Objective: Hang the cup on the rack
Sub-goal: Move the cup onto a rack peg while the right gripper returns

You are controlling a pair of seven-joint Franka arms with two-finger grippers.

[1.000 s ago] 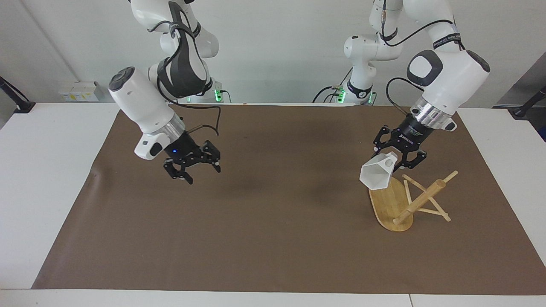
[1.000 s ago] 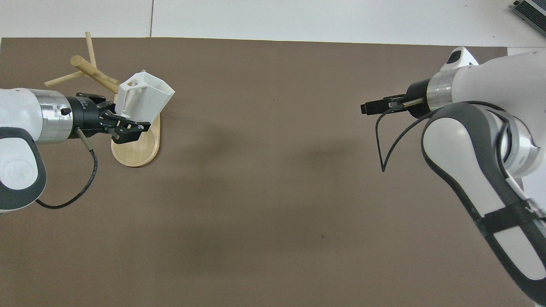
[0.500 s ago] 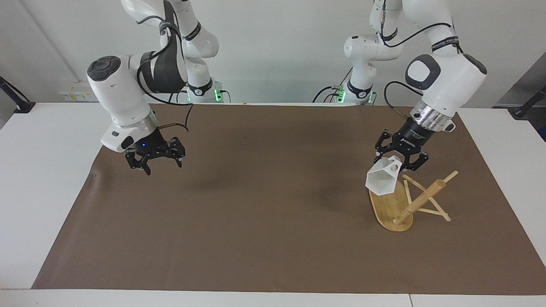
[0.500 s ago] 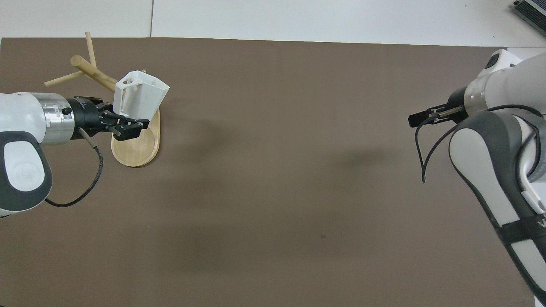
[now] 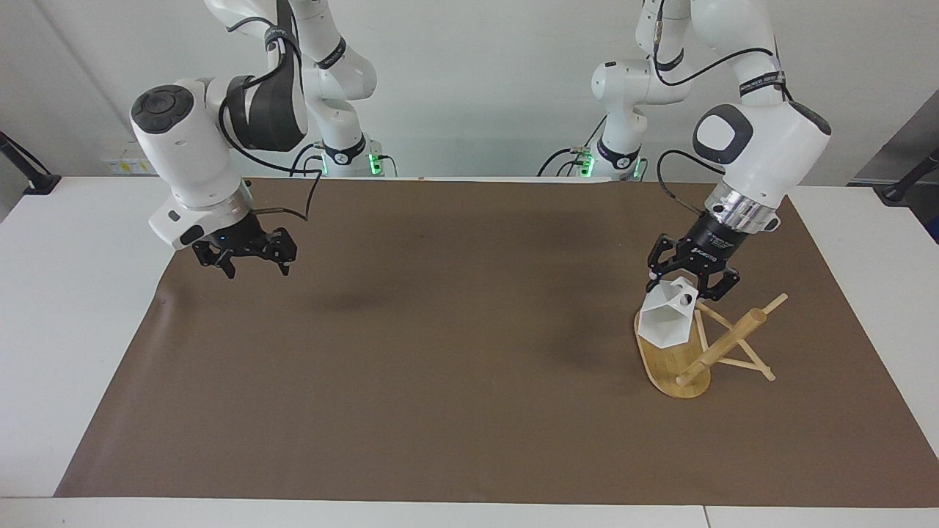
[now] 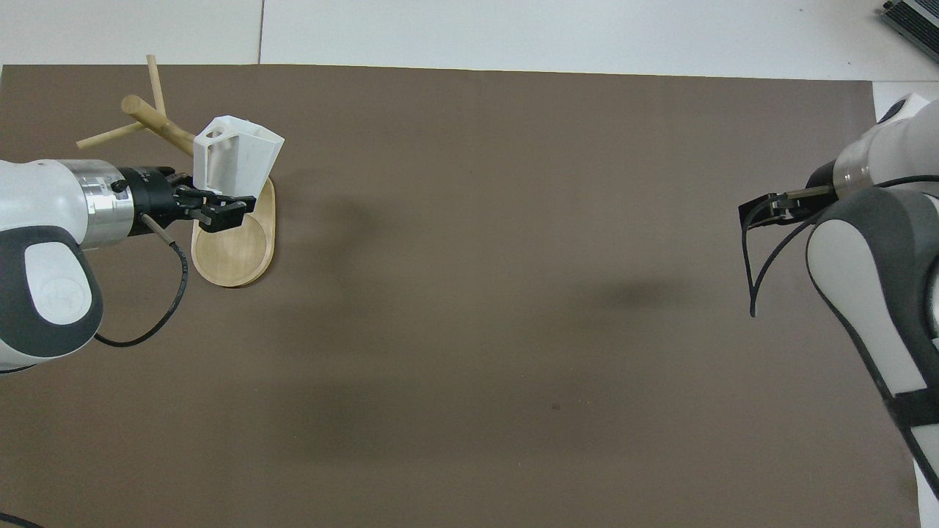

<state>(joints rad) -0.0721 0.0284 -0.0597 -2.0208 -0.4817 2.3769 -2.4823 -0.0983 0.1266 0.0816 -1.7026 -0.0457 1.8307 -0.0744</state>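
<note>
My left gripper (image 5: pixel 691 282) clamps the cup (image 5: pixel 666 320) by its body over the rack (image 5: pixel 704 352), mouth tilted sideways toward mid-desk; right gripper (image 5: pixel 246 258) open, empty.

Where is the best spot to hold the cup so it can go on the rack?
By the body, as the left gripper does now, coming from above. That leaves the handle's round hole free for a peg of the rack, and the cup tilts with its mouth away from the post. The right gripper waits over the mat's other end.
</note>
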